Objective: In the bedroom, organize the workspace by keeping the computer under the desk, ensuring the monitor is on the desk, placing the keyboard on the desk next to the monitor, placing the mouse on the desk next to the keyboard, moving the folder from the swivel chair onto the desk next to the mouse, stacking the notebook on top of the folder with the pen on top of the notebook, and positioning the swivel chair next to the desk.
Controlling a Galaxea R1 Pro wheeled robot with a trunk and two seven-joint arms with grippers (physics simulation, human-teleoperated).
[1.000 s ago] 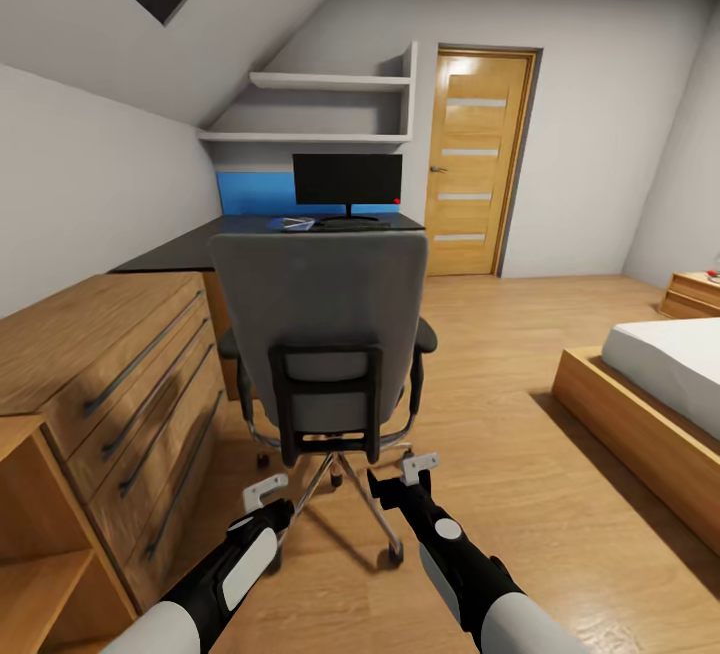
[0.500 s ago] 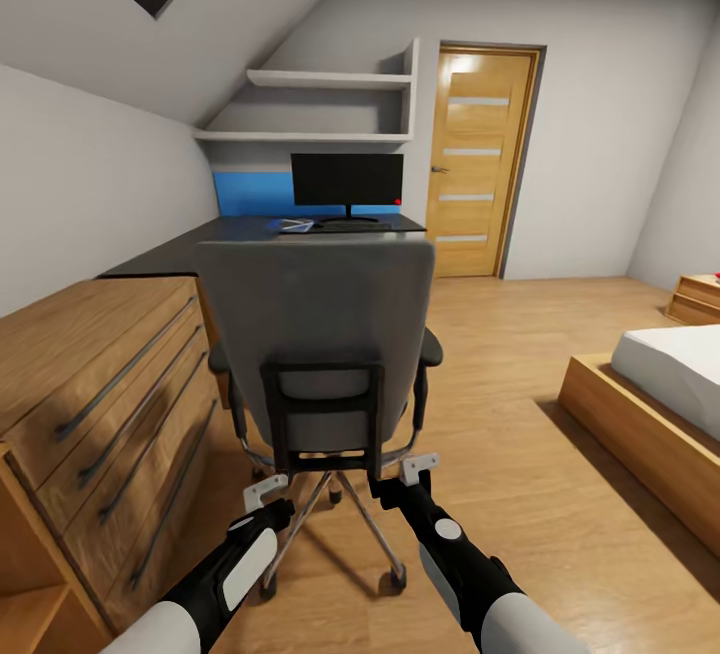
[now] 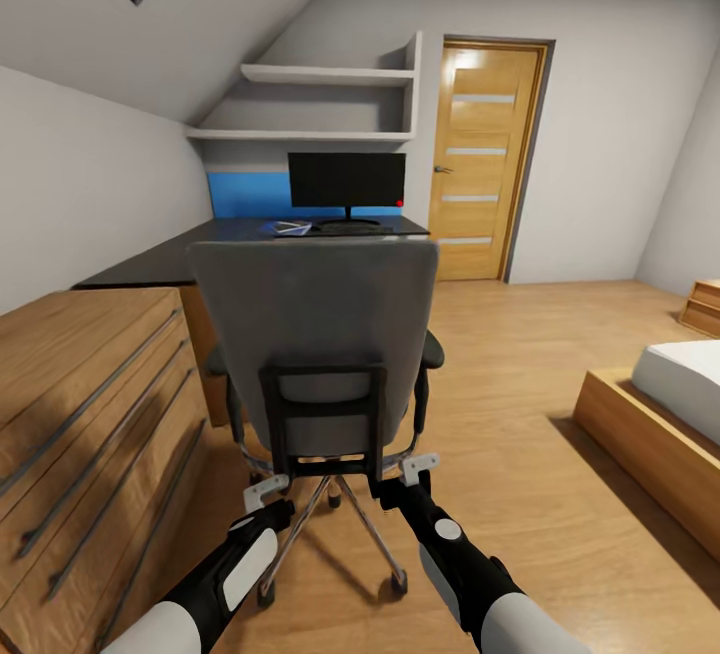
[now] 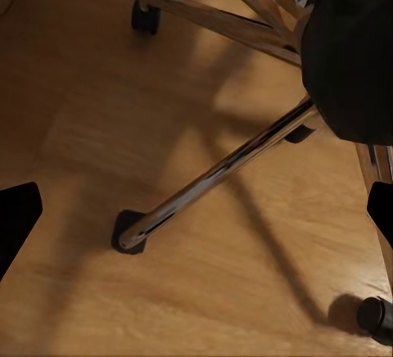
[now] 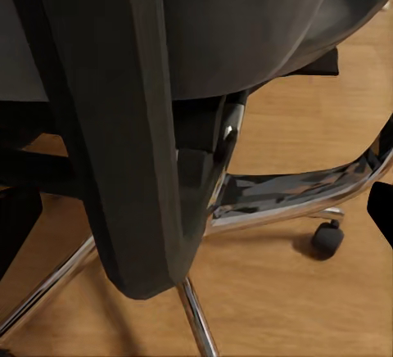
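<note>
Clearly the step in hand is bringing the swivel chair (image 3: 318,334) up to the desk (image 3: 200,246); in the head view its grey back faces the robot, and the desk lies just beyond it. The monitor (image 3: 346,180) stands at the desk's far end before the blue panel, with a flat dark shape that may be the keyboard at its foot. To do this well, push squarely through the black back frame, low and centred, so the castors roll straight and the chair does not swing toward the wooden drawers (image 3: 90,414). Both arms reach low behind the chair: the left gripper (image 3: 266,492) and right gripper (image 3: 419,468) each show 2 spread fingers, holding nothing.
</note>
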